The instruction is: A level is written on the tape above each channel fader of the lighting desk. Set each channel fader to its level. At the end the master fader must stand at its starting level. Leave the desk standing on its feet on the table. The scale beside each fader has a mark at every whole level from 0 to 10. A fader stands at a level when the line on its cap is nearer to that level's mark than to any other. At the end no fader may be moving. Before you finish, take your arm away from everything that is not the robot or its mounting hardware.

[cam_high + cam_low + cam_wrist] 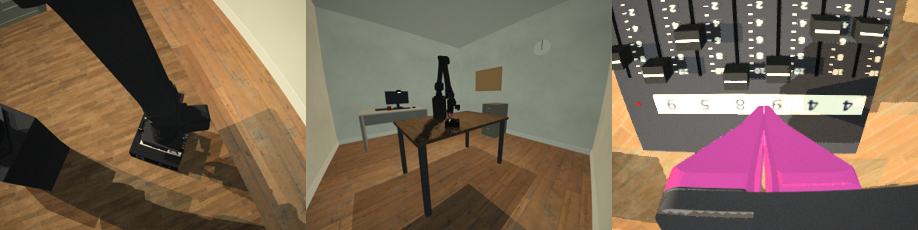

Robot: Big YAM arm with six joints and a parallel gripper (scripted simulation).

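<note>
A dark wooden table stands on plank flooring in a green-walled room. The arm reaches down over the lighting desk; its end effector is closed on nothing.

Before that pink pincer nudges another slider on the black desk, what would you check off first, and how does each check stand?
1. Pincer shut with nothing held: ok, the pink fingers meet at a point.
2. Tip lined up with a fader cap: not ok, it sits just below the gap between two caps, over the tape strip.
3. Lighting desk flat on the table: ok.
4. Tape figures readable: ok, they are clear.
5. Caps at their written levels: cannot tell.
6. Master fader unchanged: cannot tell.
</note>
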